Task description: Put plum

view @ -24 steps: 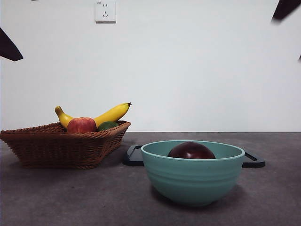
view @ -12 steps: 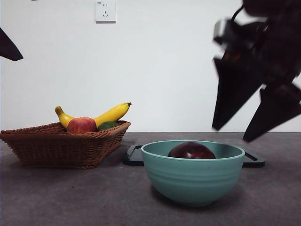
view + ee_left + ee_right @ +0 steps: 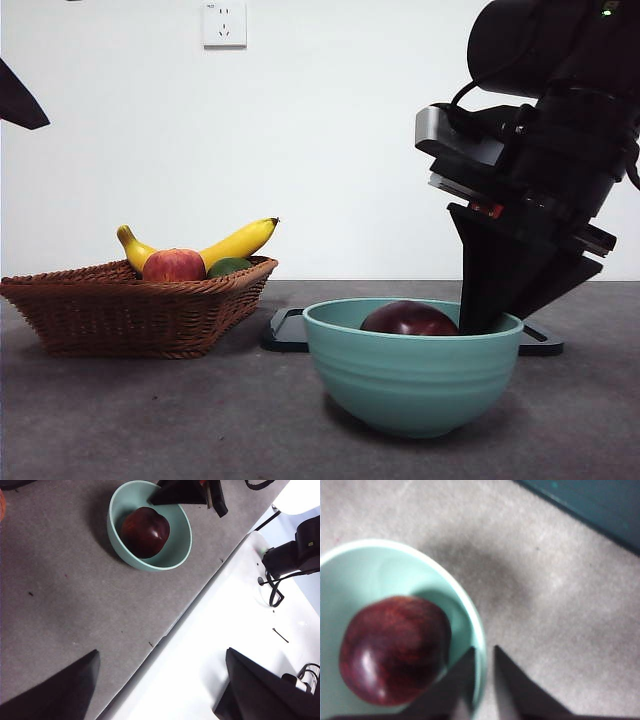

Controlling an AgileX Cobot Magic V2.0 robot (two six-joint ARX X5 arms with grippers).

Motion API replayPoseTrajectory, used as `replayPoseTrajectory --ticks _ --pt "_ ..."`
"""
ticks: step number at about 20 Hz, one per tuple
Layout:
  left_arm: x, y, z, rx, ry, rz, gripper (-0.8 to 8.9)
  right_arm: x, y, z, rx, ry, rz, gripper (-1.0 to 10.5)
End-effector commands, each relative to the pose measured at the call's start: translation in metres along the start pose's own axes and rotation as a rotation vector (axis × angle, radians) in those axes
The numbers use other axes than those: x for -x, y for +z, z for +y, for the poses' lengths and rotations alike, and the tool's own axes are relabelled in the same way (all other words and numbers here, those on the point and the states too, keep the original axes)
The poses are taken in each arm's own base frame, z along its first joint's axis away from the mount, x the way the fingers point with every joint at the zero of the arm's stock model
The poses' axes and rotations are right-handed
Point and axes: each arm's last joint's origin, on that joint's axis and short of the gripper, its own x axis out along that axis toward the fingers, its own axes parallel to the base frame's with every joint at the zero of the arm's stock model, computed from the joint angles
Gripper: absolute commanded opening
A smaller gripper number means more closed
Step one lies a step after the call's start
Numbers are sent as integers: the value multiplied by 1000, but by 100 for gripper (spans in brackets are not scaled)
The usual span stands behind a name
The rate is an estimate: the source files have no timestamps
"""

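The plum (image 3: 408, 319), dark maroon and glossy, lies inside the teal bowl (image 3: 410, 380); it also shows as the plum (image 3: 145, 531) and the plum (image 3: 395, 650) in the wrist views. My right gripper (image 3: 497, 318) has come down at the bowl's right side. In the right wrist view the gripper (image 3: 483, 652) has its jaws drawn close around the bowl (image 3: 350, 575) rim, one inside beside the plum, one outside. My left gripper (image 3: 160, 655) hangs open and empty high over the table's near edge, far from the bowl (image 3: 117, 540).
A wicker basket (image 3: 130, 310) at the left holds a banana (image 3: 235, 243), a red fruit (image 3: 173, 265) and a green fruit (image 3: 230, 266). A black tray (image 3: 285, 330) lies just behind the bowl. The left arm shows as a black tip (image 3: 20, 100).
The right arm has dropped from the top right corner to the bowl, its jaws going from wide apart to close together on the rim. The bowl shifted slightly right.
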Motion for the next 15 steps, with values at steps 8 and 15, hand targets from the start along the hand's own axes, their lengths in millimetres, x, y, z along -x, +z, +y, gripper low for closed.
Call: replayPoseTrajectory --ticks 8,15 --pt "1 3 -1 -25 -8 -10 401 19 21 7 -11 9 -71 11" --pt "1 3 -1 -25 -8 -11 401 52 66 -11 -56 -53 -216 11"
